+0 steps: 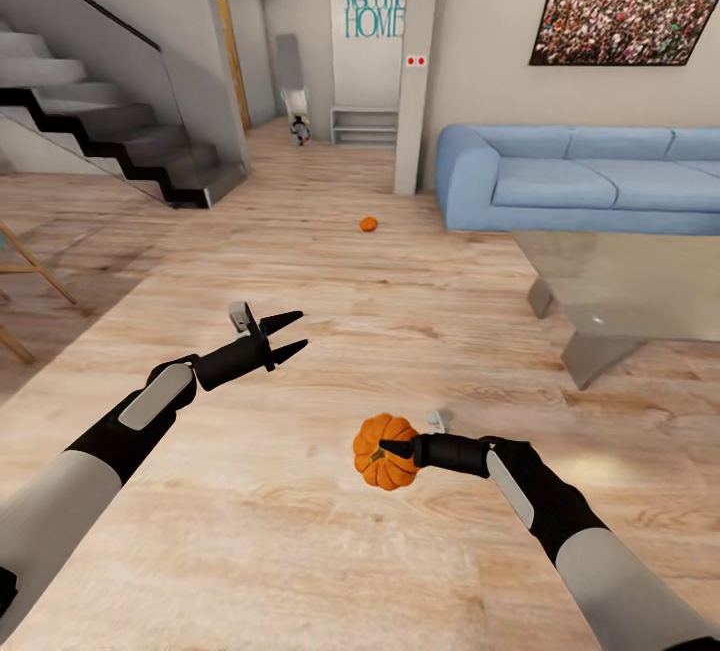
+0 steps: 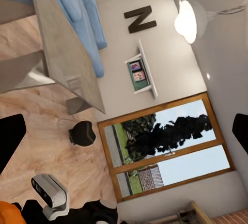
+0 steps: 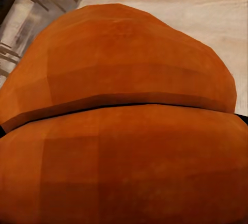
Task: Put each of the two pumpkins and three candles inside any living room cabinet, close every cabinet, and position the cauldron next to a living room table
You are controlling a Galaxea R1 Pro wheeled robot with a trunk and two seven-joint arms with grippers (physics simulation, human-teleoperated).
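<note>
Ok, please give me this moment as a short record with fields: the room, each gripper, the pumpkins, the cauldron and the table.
room: living room with wood floor and blue sofa
right gripper: shut on near pumpkin, apparently held above the floor
left gripper: open, holding nothing
far pumpkin: on the floor, toward the hallway
cauldron: on the floor near one end of the table
table: grey glossy top, in front of the sofa
cabinet: cannot tell from these views
</note>
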